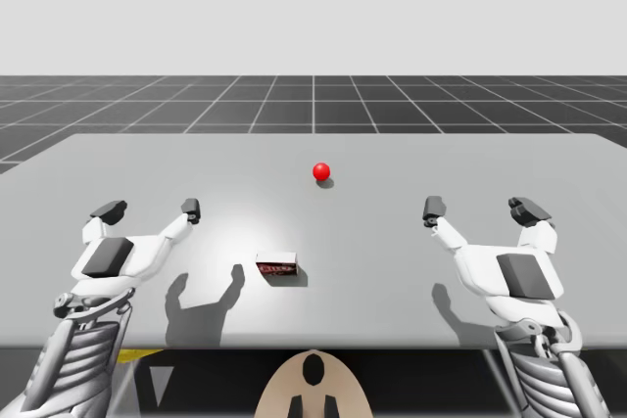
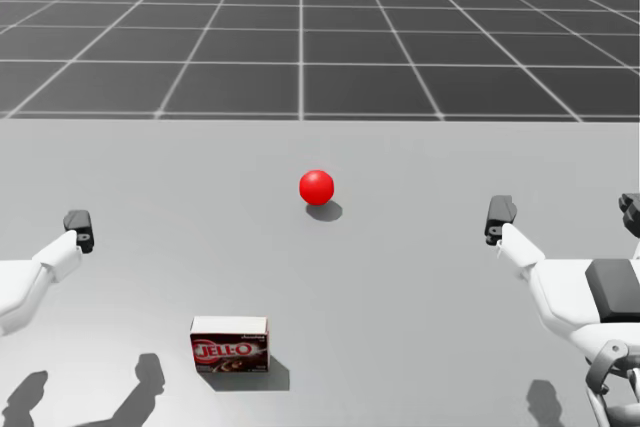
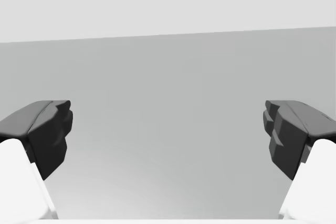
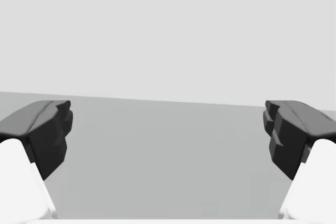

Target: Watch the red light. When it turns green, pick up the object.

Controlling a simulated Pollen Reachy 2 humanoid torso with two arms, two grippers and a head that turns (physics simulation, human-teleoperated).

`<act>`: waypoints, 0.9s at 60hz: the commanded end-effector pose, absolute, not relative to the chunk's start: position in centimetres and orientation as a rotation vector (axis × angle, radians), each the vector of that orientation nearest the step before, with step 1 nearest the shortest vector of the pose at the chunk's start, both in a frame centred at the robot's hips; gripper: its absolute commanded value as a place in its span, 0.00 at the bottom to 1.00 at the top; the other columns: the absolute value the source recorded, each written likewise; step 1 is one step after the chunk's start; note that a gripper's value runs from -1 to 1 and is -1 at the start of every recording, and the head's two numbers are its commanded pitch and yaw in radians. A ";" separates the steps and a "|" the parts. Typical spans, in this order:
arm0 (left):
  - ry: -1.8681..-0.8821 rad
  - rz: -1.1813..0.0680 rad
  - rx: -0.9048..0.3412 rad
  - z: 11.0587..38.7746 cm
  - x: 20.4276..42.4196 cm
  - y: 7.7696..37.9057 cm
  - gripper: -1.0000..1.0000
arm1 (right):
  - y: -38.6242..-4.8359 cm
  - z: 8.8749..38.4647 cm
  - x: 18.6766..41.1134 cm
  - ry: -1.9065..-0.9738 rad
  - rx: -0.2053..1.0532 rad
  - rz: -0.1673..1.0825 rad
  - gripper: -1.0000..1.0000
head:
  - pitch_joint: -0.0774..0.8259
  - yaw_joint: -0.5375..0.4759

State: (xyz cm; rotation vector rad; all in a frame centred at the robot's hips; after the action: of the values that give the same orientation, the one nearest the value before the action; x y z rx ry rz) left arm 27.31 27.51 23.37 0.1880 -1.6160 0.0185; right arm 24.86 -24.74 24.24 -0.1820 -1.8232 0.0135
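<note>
Over the table (image 1: 411, 281), your left gripper (image 1: 149, 210) and right gripper (image 1: 481, 209) are hanging wide open and empty, lower left and lower right. The dark red box (image 1: 277, 267) is lying lower centre and the light (image 1: 321, 172) is glowing red mid-frame, so you are waiting for green before reaching. The head view is showing the box's front face more plainly than the high view.

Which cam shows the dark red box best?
Head view: the dark red box is close, front face and white top plain. High view shows the box farther off, from above. Wrist views look past open left hand and right hand at table.
</note>
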 end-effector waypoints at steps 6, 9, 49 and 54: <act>-1.616 0.018 0.188 23.4 27.3 27.5 0.00 | -24.5 24.1 24.8 -1.820 -0.171 0.000 0.00 | 0.58 0.49; -1.616 0.018 0.188 23.4 27.3 27.5 0.00 | -24.5 24.1 24.8 -1.820 -0.171 0.000 0.00 | 0.58 0.49; -1.614 0.017 0.190 23.4 27.3 27.4 0.00 | -24.5 24.1 24.8 -1.818 -0.171 0.006 0.00 | 0.61 0.50; -1.611 0.016 0.189 23.3 27.3 27.4 0.00 | -24.4 24.1 24.8 -1.818 -0.169 0.008 0.00 | 0.64 0.52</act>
State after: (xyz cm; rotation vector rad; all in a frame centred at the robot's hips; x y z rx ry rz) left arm 27.33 27.44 23.38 0.1895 -1.6138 0.0169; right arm 24.88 -24.70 24.21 -0.1812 -1.8218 0.0192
